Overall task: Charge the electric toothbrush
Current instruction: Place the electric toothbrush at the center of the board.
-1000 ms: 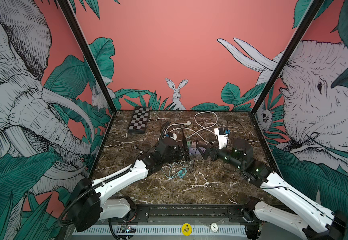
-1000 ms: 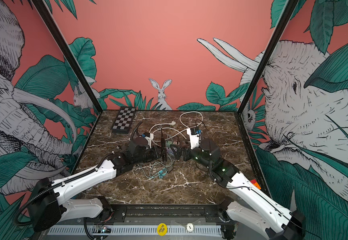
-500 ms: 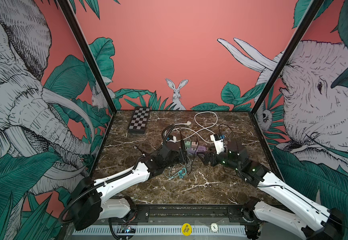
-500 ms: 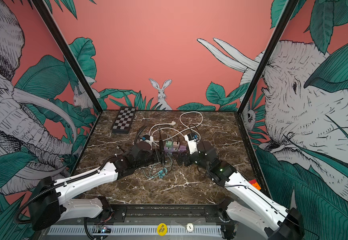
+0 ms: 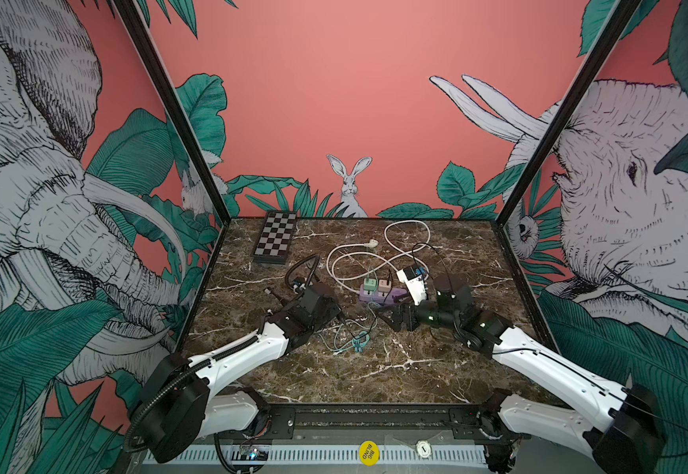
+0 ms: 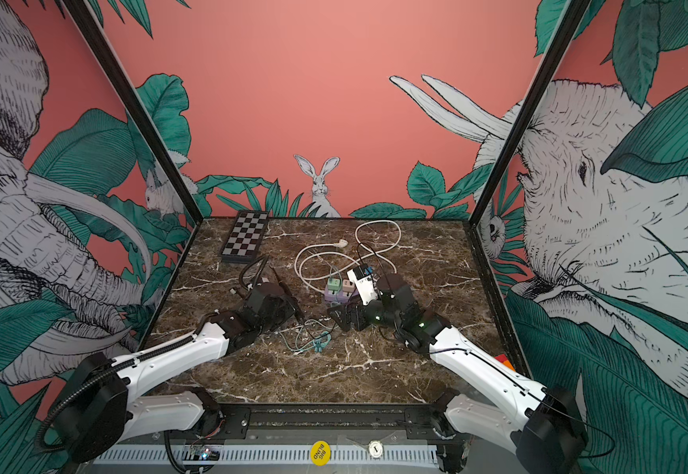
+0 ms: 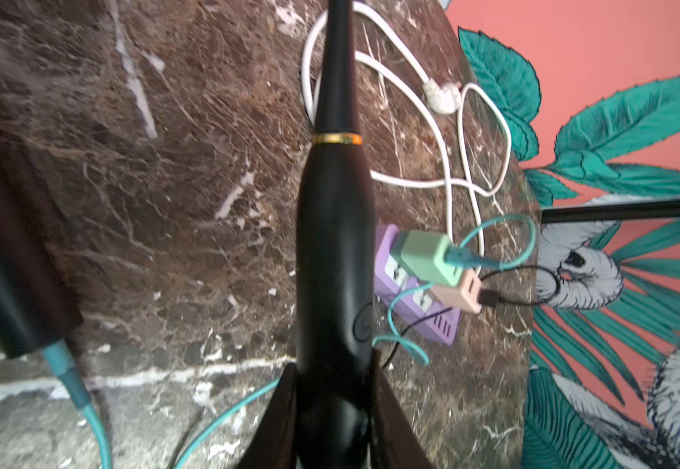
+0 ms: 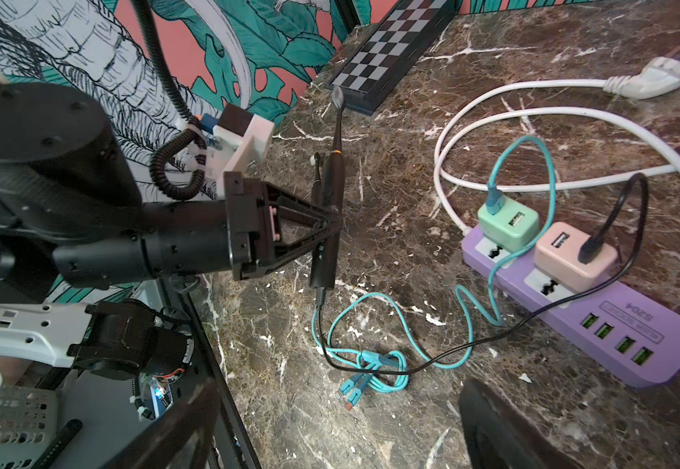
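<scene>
Black toothbrush (image 8: 333,174) sits clamped in my left end effector (image 8: 330,228); my right end effector (image 5: 392,319) gapes empty beside the purple power strip (image 8: 614,325), teal cable (image 8: 370,365) tangled between them.

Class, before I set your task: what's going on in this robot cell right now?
The left end effector is shut on a black electric toothbrush, holding it more or less level over the marble table. A black cable appears plugged into its base and runs to the pink adapter on the purple power strip. The right end effector hangs open and empty beside the strip. The strip's white plug lies loose on the table.
</scene>
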Motion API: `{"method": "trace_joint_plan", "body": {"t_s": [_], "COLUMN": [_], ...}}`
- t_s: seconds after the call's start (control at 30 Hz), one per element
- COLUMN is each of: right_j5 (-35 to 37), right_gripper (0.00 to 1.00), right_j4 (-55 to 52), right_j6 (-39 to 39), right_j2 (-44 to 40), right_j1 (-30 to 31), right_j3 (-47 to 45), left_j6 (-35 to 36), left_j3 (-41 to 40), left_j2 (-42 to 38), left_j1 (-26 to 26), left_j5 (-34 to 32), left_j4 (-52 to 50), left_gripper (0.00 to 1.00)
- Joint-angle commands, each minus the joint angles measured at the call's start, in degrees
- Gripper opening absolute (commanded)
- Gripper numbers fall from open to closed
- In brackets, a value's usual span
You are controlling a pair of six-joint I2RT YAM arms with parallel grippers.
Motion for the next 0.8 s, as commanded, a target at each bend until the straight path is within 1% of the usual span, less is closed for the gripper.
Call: {"method": "trace_joint_plan", "body": {"t_s": [0.0, 0.13, 0.2, 0.27, 0.37, 0.47, 0.6, 0.77], "right_j5": [-2.4, -3.0, -3.3, -3.7, -3.7, -4.4, -4.5, -4.3], "right_gripper": [0.91, 0.92, 0.92, 0.92, 0.92, 0.92, 0.93, 0.93], "right_j4": [3.9, 4.6, 4.8, 4.9, 5.3, 6.1, 6.6, 6.8], "right_j6": [1.3, 1.8, 2.0, 2.0, 2.2, 2.6, 2.8, 2.8], "right_j2": [0.4, 1.2, 1.4, 1.6, 2.0, 2.8, 3.1, 3.2], "right_j1": [0.0, 0.0, 0.1, 0.1, 0.2, 0.2, 0.4, 0.5], "right_j3": [-0.3, -0.4, -0.4, -0.4, -0.6, -0.6, -0.7, -0.9], "left_j6": [-1.6, -0.8, -1.6, -1.0, -1.1, -0.9, -0.2, 0.0], "left_j3": [-0.9, -0.3, -0.5, 0.0, 0.8, 1.8, 2.3, 1.5], "left_j2": [2.5, 6.0, 7.4, 9.1, 11.6, 13.4, 13.9, 14.7], "left_j1": [3.4, 6.9, 8.1, 9.0, 9.2, 9.3, 9.3, 9.5], "left_j5": [3.3, 5.8, 6.4, 7.9, 9.9, 10.4, 10.1, 11.2], "left_j4": [4.8, 5.8, 5.5, 5.6, 5.7, 3.1, 0.2, -0.1], "left_gripper": [0.00, 0.00, 0.00, 0.00, 0.00, 0.00, 0.00, 0.00]}}
